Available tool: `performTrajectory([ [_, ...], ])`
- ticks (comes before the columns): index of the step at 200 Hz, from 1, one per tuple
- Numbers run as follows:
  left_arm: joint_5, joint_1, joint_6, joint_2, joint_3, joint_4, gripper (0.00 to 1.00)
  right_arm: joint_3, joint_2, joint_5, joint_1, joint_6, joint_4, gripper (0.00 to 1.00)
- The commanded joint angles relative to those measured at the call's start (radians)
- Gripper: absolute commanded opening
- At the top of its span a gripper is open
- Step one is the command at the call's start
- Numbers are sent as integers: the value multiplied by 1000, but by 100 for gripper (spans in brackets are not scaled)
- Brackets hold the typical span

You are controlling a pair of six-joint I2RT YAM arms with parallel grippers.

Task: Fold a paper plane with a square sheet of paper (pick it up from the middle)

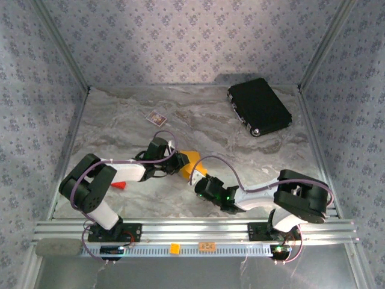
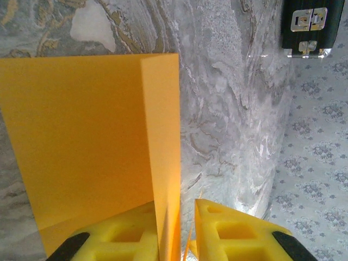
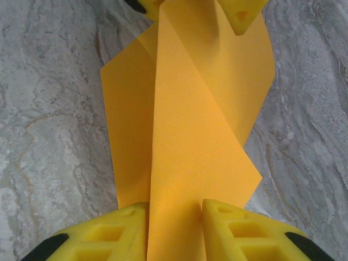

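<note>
The square sheet of paper (image 1: 191,163) is orange-yellow and partly folded, and it lies between my two grippers near the middle of the marble table (image 1: 240,150). In the left wrist view the paper (image 2: 81,136) has a raised flap that runs down between the yellow fingers of my left gripper (image 2: 187,234), which is not yet shut on it. In the right wrist view a long creased fold of the paper (image 3: 185,136) fills the gap of my right gripper (image 3: 175,234), with both fingers against it. The left gripper's fingertips (image 3: 242,11) are around the paper's far end. Seen from above, the left gripper (image 1: 177,161) and the right gripper (image 1: 198,180) face each other closely.
A black case (image 1: 260,107) lies at the back right, and it is also in the left wrist view (image 2: 312,24). A small card (image 1: 156,117) lies at the back centre. A small red block (image 1: 120,184) sits by the left arm. Patterned walls enclose the table.
</note>
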Motion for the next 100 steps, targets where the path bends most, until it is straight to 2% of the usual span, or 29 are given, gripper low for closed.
performTrajectory([
  [1, 18, -7, 4, -28, 28, 9, 19, 15, 7, 24, -7, 31, 17, 27],
  [28, 16, -8, 5, -30, 31, 5, 19, 14, 6, 25, -10, 54, 11, 23],
  [100, 14, -8, 8, -28, 37, -4, 14, 15, 12, 30, -24, 80, 2, 23],
])
